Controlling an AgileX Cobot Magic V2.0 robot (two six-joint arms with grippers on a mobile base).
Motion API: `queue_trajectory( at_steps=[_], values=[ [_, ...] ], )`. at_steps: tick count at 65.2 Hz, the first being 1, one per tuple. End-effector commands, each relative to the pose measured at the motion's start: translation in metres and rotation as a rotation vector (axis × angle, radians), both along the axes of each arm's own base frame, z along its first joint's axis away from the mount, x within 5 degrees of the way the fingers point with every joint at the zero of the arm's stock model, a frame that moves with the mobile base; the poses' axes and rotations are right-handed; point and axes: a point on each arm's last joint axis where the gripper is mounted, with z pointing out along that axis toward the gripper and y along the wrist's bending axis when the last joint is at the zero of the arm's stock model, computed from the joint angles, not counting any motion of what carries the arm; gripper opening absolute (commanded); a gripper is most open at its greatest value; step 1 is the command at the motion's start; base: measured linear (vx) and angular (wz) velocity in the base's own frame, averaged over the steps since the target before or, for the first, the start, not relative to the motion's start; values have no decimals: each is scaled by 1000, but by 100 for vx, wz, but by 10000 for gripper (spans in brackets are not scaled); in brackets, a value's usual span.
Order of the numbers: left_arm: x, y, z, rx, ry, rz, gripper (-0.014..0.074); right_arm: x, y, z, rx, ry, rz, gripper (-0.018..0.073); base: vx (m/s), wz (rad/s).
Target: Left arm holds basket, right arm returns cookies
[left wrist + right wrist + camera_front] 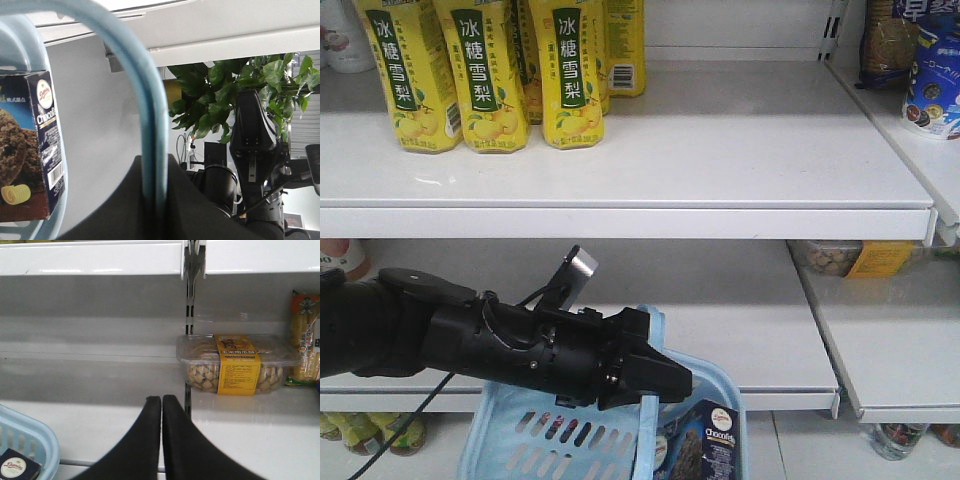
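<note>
The light blue basket (510, 430) hangs low in front of the shelves. My left gripper (665, 385) is shut on its blue handle (150, 100), which runs up between the jaws in the left wrist view. The cookies (708, 445), a dark navy carton, stand upright inside the basket at its right end. They also show in the left wrist view as the cookies (30, 150). My right gripper (161, 399) is shut with nothing in it, pointing at the lower shelf. The basket (35, 437) and the cookies (17, 469) lie to its lower left.
Yellow drink bottles (490, 70) stand on the upper shelf (720, 190). A clear tub of snacks with a yellow label (235, 362) sits on the lower shelf beyond a shelf upright (189, 305). A yellow packet (305, 335) stands to the right. A few packaged goods (930, 80) stand on the right-hand shelf.
</note>
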Motion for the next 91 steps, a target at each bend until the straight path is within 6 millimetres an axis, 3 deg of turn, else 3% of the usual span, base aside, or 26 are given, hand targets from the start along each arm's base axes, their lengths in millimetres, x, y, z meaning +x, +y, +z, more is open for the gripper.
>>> queue_trajectory(
  at_steps=[1, 91],
  values=[
    [0, -2, 30, -114, -49, 6, -6, 0, 0, 8, -3, -89, 3, -8, 2, 1],
    [0, -2, 30, -114, -49, 6, -6, 0, 0, 8, -3, -89, 3, -8, 0, 0]
  ],
)
